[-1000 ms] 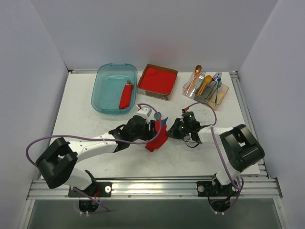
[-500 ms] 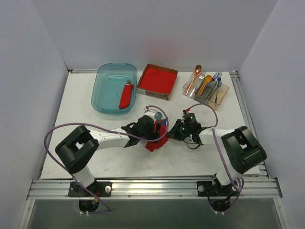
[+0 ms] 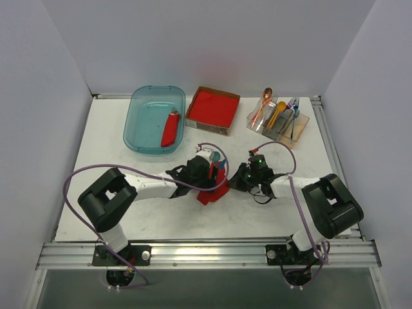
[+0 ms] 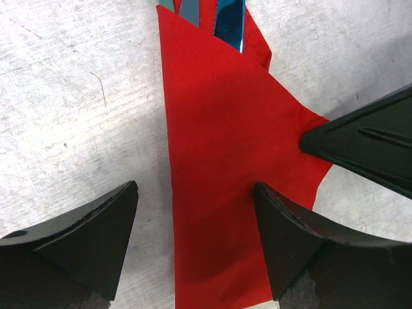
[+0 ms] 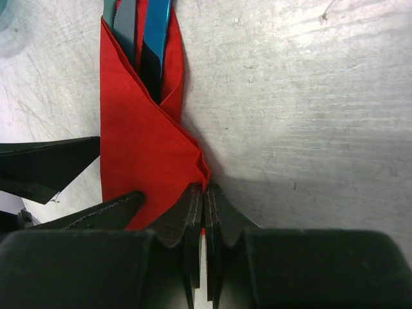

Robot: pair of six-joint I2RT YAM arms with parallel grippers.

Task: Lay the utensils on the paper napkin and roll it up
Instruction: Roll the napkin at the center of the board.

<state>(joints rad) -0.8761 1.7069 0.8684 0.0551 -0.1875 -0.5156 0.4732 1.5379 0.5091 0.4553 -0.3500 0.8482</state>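
Three utensils (image 4: 230, 19), one blue, one grey and one teal, lie inside the paper napkin (image 4: 225, 193), with only their ends poking out of its open top in both wrist views. We find the bundle near the middle of the tabletop (image 3: 257, 219), a little toward the near edge, between the two arms.

The first half of the task looks done to us: the cutlery is on the sheet, and the sheet is folded over it into a long narrow wedge. What is left, as we judge it, is the rolling proper. A loose triangular flap sticks out on one side, and the fold lies flat rather than wound tight.

The left jaws stand wide and grip nothing, one finger over bare tabletop beside the napkin and the other over its red paper. Whether they touch it we cannot tell. The right jaws are pressed together at the tip of the loose flap. A sliver of red shows between them, so we take them to be pinching the paper's corner.

Along the far edge sit a teal tub (image 3: 148, 122) holding a red rolled bundle (image 3: 170, 129), a cardboard box (image 3: 207, 127) of red napkins, and a clear holder (image 3: 277, 132) of spare cutlery.

We can read no brand, label or writing anywhere.
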